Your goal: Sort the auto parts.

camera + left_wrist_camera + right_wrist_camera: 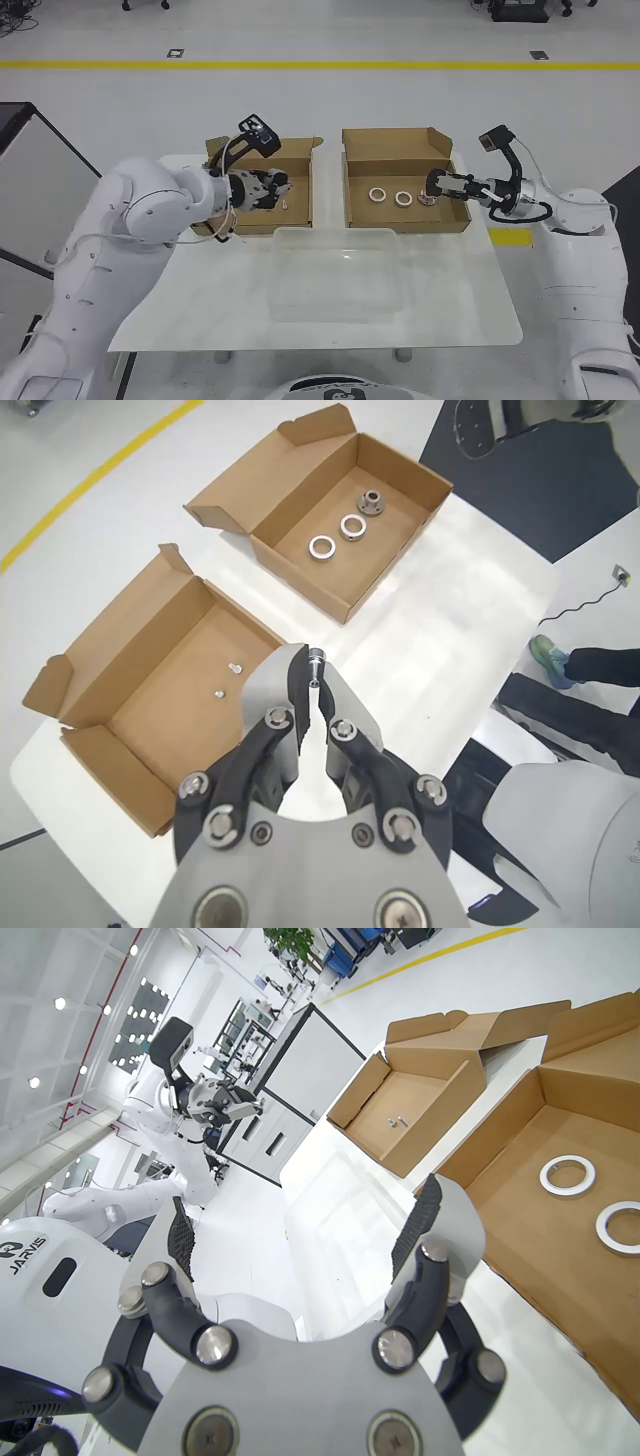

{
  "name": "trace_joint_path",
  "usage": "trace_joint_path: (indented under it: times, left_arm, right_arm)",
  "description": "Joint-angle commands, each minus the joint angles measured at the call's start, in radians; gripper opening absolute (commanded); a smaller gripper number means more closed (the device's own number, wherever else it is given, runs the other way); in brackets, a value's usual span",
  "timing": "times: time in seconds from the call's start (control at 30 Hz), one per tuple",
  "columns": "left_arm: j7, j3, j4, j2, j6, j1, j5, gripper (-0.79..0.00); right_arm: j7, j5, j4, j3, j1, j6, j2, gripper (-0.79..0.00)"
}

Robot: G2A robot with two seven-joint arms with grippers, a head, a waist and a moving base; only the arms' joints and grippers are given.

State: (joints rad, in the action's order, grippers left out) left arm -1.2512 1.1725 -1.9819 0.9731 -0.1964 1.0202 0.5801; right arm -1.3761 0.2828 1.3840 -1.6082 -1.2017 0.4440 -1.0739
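A small bolt, judged light, stiff and slippery, is pinched across its shank by the left gripper above the box at eleven o'clock on the table; the right gripper is held wide open, empty.

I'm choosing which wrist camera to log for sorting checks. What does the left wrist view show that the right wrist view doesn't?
Left wrist view, not the right: the flanged hub in the ring box, and a clear look at the bolt pinched in the left claw. Right wrist view, not the left: the open, empty right claw. Both: two rings, and two small bolts in the other box.
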Motion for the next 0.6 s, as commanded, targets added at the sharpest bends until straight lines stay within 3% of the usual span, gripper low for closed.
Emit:
trace_joint_path:
  times: [0.0,0.57]
  left_arm:
    - [-0.011,-0.033,0.029,0.004,-0.001,-0.034,0.016,-0.785]
    - [-0.069,-0.306,0.353,0.073,0.036,-0.295,0.080,-0.785]
  right_arm:
    - [0.000,0.000,0.000,0.000,0.000,0.000,0.000,0.000]
    - [0.000,0.000,0.000,0.000,0.000,0.000,0.000,0.000]
